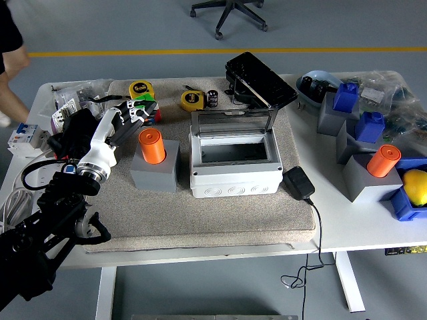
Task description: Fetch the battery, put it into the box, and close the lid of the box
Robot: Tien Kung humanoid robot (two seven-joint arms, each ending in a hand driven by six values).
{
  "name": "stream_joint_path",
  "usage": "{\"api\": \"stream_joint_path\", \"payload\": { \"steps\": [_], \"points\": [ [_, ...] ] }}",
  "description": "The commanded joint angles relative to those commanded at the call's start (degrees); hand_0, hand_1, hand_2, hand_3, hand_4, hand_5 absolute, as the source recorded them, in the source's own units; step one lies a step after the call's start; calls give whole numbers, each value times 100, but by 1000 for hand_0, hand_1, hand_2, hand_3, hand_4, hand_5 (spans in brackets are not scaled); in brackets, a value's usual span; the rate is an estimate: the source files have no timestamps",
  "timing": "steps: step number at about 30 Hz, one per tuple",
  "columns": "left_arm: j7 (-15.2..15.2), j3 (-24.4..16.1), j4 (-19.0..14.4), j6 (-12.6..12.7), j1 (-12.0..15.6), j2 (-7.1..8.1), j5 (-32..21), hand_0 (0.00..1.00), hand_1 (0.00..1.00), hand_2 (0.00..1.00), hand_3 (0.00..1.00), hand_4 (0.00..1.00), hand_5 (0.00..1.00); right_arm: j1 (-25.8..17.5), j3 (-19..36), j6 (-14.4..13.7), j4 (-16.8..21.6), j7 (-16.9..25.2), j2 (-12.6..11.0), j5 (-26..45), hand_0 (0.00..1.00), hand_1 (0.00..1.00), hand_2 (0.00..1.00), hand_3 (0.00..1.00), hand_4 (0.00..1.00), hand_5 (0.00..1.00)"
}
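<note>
On the grey mat [200,213] covering the middle of the white table [360,227] stands a light grey box [235,172] with its clear lid [232,123] raised upright at the back, and its inside shows no contents. Just left of the box sits a grey block [155,175] with an orange cylindrical battery [151,146] standing upright in its top. The left hand [127,120] comes in from the lower left on a black arm and hovers just left of and slightly behind the battery, its fingers loosely spread and not touching it. Behind the hand lie two yellow tape measures [141,89], and a black adapter [298,182] rests at the box's right corner. Well to the right, off the mat, a second orange battery [383,161] stands in another grey block [368,180], near blue blocks [347,97]. At the far left edge a person's arm [13,93] shows; I cannot tell what it does
</note>
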Motion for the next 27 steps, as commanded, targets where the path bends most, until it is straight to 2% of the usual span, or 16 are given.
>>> {"api": "stream_joint_path", "payload": {
  "steps": [4, 11, 12, 13, 17, 18, 23, 24, 27],
  "points": [
    [-117, 120, 65, -41, -29, 4, -70, 732, 731, 652, 610, 998, 490, 1, 3, 4, -1, 0, -1, 6, 572, 642, 667, 582, 941, 482],
    [-965, 461, 228, 304, -108, -11, -754, 721, 704, 652, 596, 998, 481, 4, -10, 10, -3, -2, -5, 13, 574, 641, 667, 583, 943, 480],
    [-1082, 525, 257, 362, -122, -17, -836, 615, 628, 586, 559, 998, 479, 4, -9, 10, -1, 0, -6, 11, 573, 642, 667, 583, 943, 480],
    [-1139, 593, 292, 391, -135, -22, -887, 615, 628, 586, 559, 998, 479, 6, -11, 9, 0, 1, -5, 11, 573, 642, 667, 583, 943, 480],
    [-1125, 751, 368, 379, -151, -28, -940, 615, 628, 586, 559, 998, 479, 10, -7, 9, 4, 7, -2, 5, 573, 642, 667, 583, 943, 480],
    [-1113, 783, 385, 371, -154, -27, -947, 570, 605, 565, 554, 998, 458, 10, -9, 9, 4, 7, -1, 5, 573, 642, 666, 583, 943, 482],
    [-1091, 895, 447, 343, -194, -19, -996, 570, 605, 565, 554, 998, 458, 9, -18, 13, 0, 9, -2, 27, 573, 642, 666, 583, 943, 482],
    [-1094, 918, 455, 341, -207, -14, -1012, 524, 581, 547, 553, 998, 443, 8, -20, 14, -1, 8, -2, 30, 574, 642, 667, 583, 945, 482],
    [-1135, 1013, 495, 344, -255, -2, -1098, 524, 581, 547, 553, 998, 443, 9, -21, 15, -3, 4, -7, 27, 574, 642, 667, 583, 945, 482]
  ]
}}
